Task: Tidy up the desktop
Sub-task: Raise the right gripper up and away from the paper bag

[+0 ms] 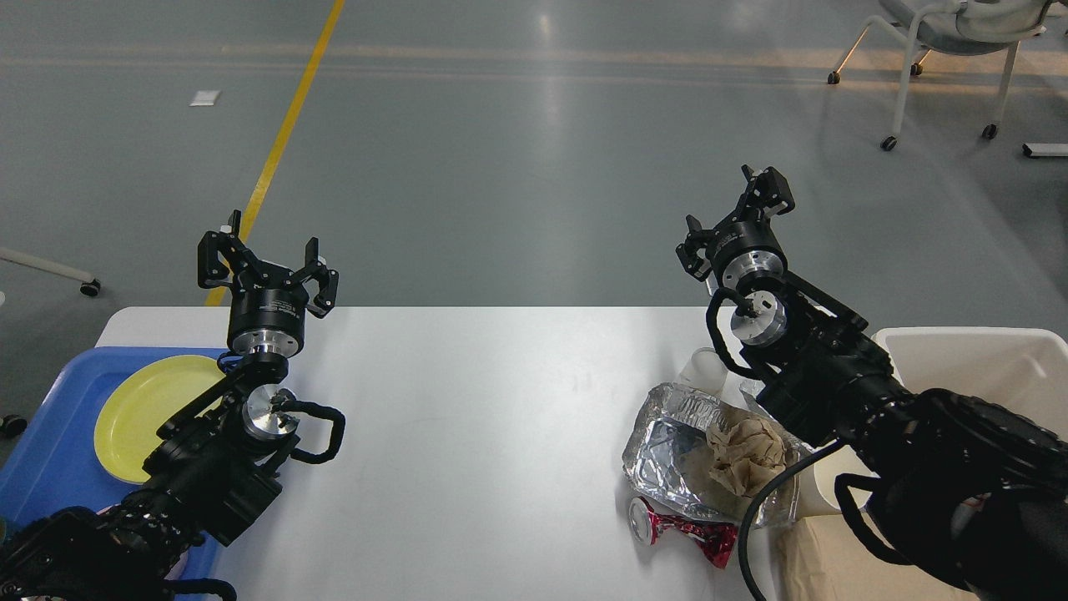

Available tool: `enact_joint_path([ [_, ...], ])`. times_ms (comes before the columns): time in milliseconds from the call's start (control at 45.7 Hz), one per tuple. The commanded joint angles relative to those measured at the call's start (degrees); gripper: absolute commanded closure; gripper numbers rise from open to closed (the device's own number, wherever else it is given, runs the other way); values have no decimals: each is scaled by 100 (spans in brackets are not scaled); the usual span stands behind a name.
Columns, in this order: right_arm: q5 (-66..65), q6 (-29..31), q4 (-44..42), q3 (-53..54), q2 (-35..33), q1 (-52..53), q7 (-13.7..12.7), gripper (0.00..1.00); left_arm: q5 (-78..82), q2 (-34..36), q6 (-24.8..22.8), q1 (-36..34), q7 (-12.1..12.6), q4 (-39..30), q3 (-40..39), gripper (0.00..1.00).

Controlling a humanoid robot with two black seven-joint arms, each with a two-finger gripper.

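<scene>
Both hands, left (265, 255) and right (734, 213), hover empty with fingers apart above the white bench (467, 434), probably because its litter, foil tray (676, 442) and crushed can (680, 530) at 4 o'clock, awaits the bin (1001, 367) at 3 o'clock.

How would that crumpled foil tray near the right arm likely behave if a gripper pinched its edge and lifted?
The foil tray looks thin and already creased, so it would probably bend or buckle at the pinch rather than lift flat. It seems light for its size. The crumpled brown paper lying in it appears loose and might slide out if the tray tilts.
</scene>
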Motion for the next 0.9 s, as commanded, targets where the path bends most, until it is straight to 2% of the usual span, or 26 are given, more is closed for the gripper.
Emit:
enact_joint_path([
  [0, 0, -110, 8, 18, -6, -46, 0, 0, 0, 0, 0, 0, 0, 0, 0, 0],
  [700, 0, -110, 87, 0, 64, 42, 0, 0, 0, 0, 0, 0, 0, 0, 0, 0],
  [787, 0, -137, 78, -9, 55, 94, -114, 0, 0, 0, 0, 0, 0, 0, 0, 0],
  [875, 0, -154, 52, -9, 55, 217, -588, 0, 0, 0, 0, 0, 0, 0, 0, 0],
])
